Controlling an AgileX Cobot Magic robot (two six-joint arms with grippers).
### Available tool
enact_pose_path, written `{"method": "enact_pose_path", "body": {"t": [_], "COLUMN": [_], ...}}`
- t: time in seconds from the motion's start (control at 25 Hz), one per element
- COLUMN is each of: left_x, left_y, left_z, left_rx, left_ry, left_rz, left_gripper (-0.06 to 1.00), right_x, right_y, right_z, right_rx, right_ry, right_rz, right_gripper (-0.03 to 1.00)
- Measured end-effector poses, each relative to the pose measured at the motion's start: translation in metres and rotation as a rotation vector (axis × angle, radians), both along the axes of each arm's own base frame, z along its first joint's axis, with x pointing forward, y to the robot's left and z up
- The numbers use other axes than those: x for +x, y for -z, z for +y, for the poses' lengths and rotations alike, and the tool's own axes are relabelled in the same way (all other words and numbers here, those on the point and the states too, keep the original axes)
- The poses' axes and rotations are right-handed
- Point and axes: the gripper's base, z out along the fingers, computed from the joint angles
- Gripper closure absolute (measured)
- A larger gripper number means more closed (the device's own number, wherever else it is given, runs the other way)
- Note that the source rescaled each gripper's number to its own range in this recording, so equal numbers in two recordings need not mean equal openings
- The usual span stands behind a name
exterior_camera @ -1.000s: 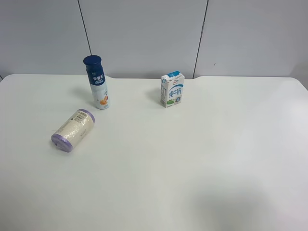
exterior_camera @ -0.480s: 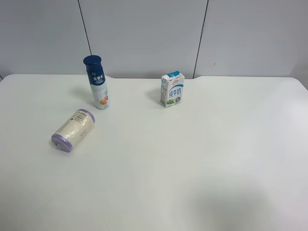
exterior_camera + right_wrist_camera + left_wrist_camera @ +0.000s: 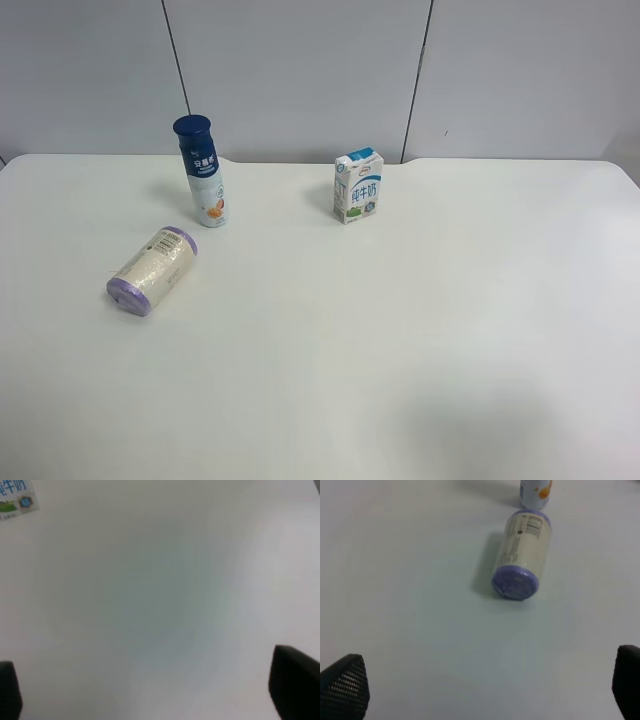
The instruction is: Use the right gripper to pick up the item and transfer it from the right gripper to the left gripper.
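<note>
The item, a cream-beige roll with purple ends point(image 3: 152, 270), lies on its side on the white table point(image 3: 400, 330) at the exterior high view's left. It also shows in the left wrist view point(image 3: 521, 555), well ahead of the left gripper point(image 3: 485, 690), whose two black fingertips point(image 3: 345, 685) stand far apart, open and empty. The right gripper point(image 3: 150, 690) is open and empty over bare table; only its dark fingertips point(image 3: 295, 687) show at the frame corners. Neither arm appears in the exterior high view.
A tall white bottle with a dark blue cap point(image 3: 203, 172) stands behind the roll; its base shows in the left wrist view point(image 3: 536, 492). A small blue-white milk carton point(image 3: 358, 186) stands at the back middle; its corner shows in the right wrist view point(image 3: 15, 497). A grey panelled wall point(image 3: 300, 70) stands behind.
</note>
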Motion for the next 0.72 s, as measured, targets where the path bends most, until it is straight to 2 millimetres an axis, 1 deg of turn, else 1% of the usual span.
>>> {"method": "enact_pose_path", "body": {"t": [0.72], "left_x": [-0.0006], "left_y": [0.0], "left_z": [-0.0006], "left_rx": [0.004], "left_ry": [-0.002], "left_rz": [-0.006], "left_gripper": [-0.04], "right_x": [0.0], "right_y": [0.0], "right_z": [0.0], "right_rx": [0.0], "right_ry": [0.0], "right_rz": [0.0], "right_gripper": [-0.03]}}
